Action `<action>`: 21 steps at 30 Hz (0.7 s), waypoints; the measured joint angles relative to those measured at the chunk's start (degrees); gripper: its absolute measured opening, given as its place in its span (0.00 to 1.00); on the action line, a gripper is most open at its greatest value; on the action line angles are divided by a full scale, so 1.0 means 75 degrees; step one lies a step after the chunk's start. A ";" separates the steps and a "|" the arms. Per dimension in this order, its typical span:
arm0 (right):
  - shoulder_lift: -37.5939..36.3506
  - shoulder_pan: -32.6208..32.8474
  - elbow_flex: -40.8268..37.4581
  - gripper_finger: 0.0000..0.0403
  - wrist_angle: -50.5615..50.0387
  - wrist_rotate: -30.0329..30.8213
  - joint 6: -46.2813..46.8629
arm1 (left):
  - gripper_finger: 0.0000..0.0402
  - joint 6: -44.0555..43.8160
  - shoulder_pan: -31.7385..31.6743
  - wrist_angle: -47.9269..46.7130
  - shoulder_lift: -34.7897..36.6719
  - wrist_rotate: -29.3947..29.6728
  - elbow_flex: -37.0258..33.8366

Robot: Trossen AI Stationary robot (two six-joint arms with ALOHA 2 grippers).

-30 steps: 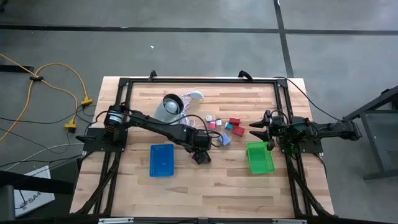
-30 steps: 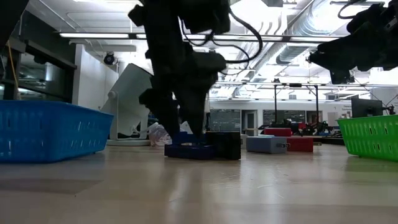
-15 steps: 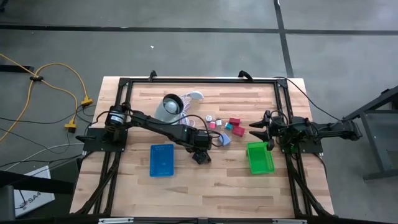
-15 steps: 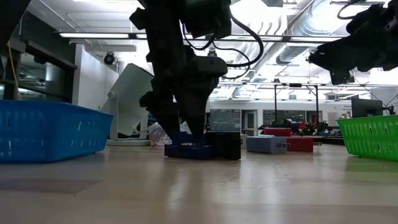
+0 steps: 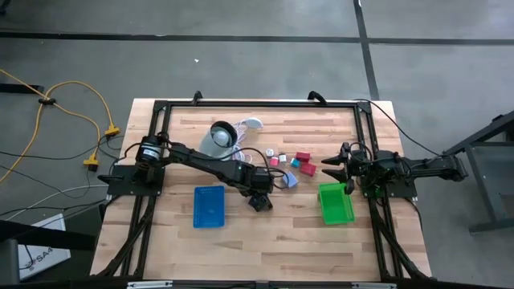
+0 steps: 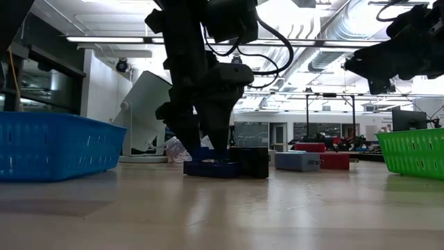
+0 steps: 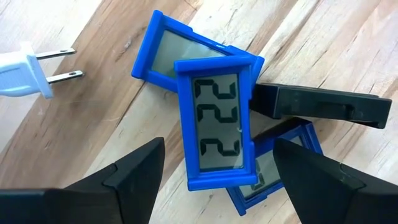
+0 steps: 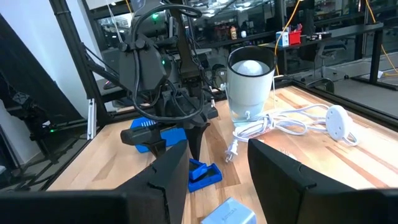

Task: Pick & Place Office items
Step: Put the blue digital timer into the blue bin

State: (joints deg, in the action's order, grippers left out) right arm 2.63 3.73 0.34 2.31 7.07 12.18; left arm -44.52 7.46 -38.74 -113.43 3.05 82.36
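My left gripper [image 5: 258,201] [image 7: 217,180] hangs open over a small stack of blue-framed display pieces [image 7: 214,124] [image 6: 211,169] lying beside a black block [image 7: 317,106] [image 6: 250,161] on the wood. One finger stands on each side of the top blue piece. Red [image 5: 303,156], pink [image 5: 274,161], teal [image 5: 293,163], white [image 5: 271,152] and pale-blue [image 5: 291,180] little blocks lie on the table just right of it. My right gripper [image 5: 331,167] [image 8: 217,186] waits open above the table's right side, by the green tray [image 5: 335,202]. My left gripper comes from above, pointing down, with its open fingers [image 7: 134,174] either side of the top blue-framed piece [image 7: 214,168], across its short width. Whether the fingers touch it I cannot tell. The piece lies flat on the other blue pieces.
A blue tray [image 5: 209,205] lies near the left gripper on the table's left. A grey-white round object [image 5: 217,138] with white cord [image 5: 249,124] and plug [image 7: 22,65] sits toward the far edge. Bare wood shows along the near edge.
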 joint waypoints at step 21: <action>0.0000 0.0000 0.0000 0.38 0.0000 0.0000 -0.0001 | 0.62 -0.0013 0.0000 -0.0003 0.0000 0.0000 -0.0002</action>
State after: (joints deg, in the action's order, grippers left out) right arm 2.63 3.73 0.34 2.31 7.07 12.17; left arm -44.62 7.46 -38.76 -113.43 3.05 82.35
